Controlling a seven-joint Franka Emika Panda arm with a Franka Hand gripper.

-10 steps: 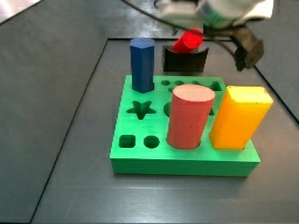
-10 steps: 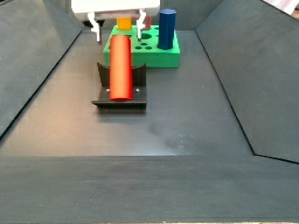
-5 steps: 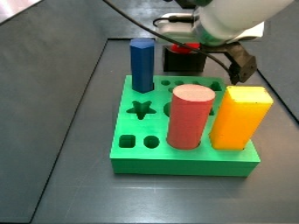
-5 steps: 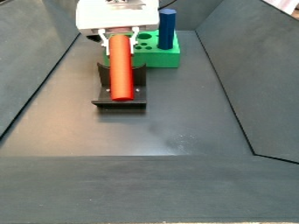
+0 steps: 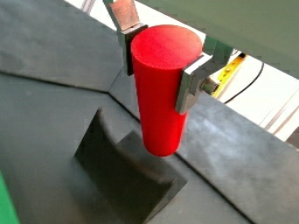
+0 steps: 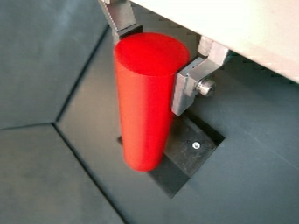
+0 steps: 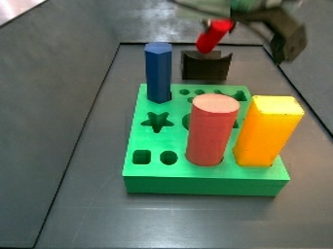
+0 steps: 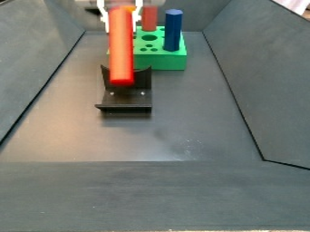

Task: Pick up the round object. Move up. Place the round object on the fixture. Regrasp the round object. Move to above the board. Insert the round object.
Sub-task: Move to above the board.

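You are past the regrasp, by my judgement: the gripper [image 5: 162, 63] has its jaws closed on the round object [image 5: 160, 87], one silver finger [image 6: 191, 80] pressed against each side near the peg's upper end, and in both wrist views the peg hangs clear above the fixture [image 5: 122, 166] rather than resting in its notch. In a side view the round object [image 8: 121, 43] is lifted over the fixture [image 8: 125, 95], its lower end just above the block and apart from it.

What comes next is the carry to above the board [image 8: 168, 59], which lies beyond the fixture. You will need the peg brought upright over a free round hole before lowering; in a side view the round object [image 7: 213, 36] looks tilted, just above the fixture [image 7: 205, 66] and behind the board [image 7: 208, 165], so check its lean first.

The peg itself is a slim, glossy bright red cylinder with a flat round end face. Farther off on the board stand a blue hexagonal peg [image 7: 158, 73], a duller red cylinder [image 7: 212, 128] and a yellow block [image 7: 268, 128]; keep clear of them.
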